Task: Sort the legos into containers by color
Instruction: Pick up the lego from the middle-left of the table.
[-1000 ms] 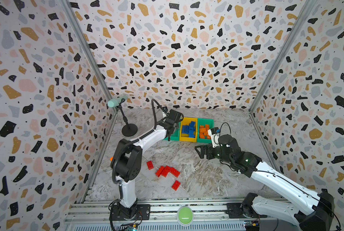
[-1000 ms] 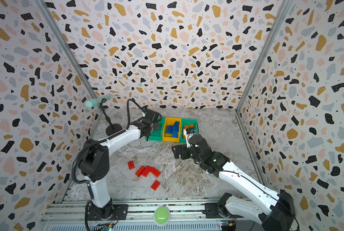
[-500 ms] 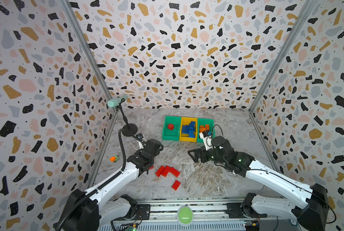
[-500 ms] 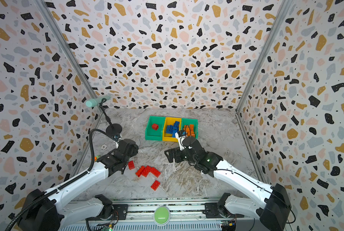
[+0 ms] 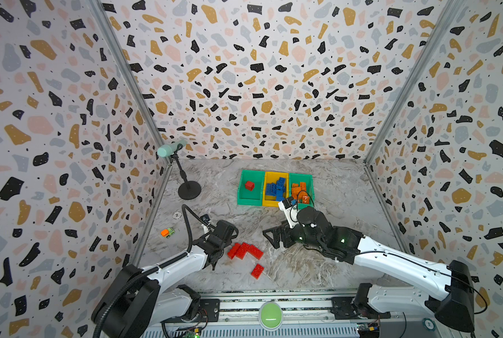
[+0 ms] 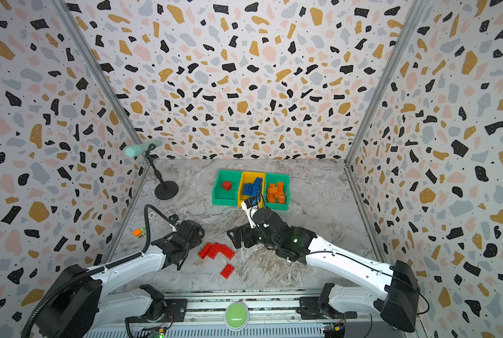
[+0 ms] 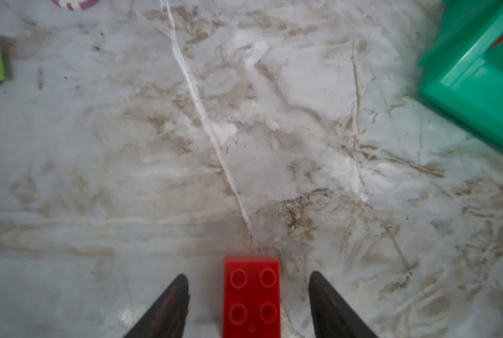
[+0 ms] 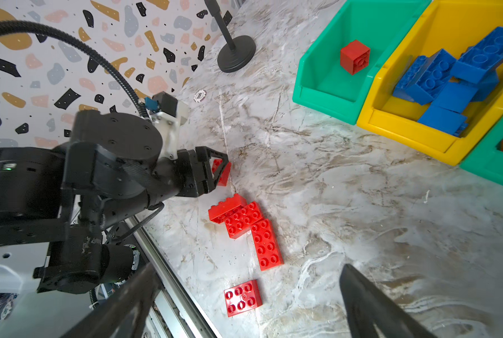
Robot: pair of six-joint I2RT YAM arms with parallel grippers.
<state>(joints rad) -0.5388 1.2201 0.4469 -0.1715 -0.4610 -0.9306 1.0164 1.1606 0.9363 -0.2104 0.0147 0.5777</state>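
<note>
Three containers stand in a row at the back. The left green bin (image 5: 242, 202) holds one red cube (image 5: 249, 185). The yellow bin (image 5: 274, 204) holds blue legos (image 5: 276, 188), and the right green bin (image 5: 311, 183) holds orange legos (image 5: 300, 190). Three red legos (image 5: 244, 251) lie clustered on the table, with one apart (image 5: 257, 270). My left gripper (image 7: 248, 275) is open and low, and its fingers straddle another red brick (image 7: 251, 295) with gaps on both sides. My right gripper (image 8: 249, 265) hangs wide open and empty above the cluster.
An orange-and-green toy car (image 5: 167, 232) sits near the left wall. A microphone stand (image 5: 189, 190) and a poker chip (image 5: 177, 215) are at the back left. A green button (image 5: 270, 314) sits on the front rail. Patterned walls close in three sides.
My left arm swung from the left green bin back to the near side and came down over a red brick. A red cube now lies in that bin. My right arm shifted slightly leftward.
</note>
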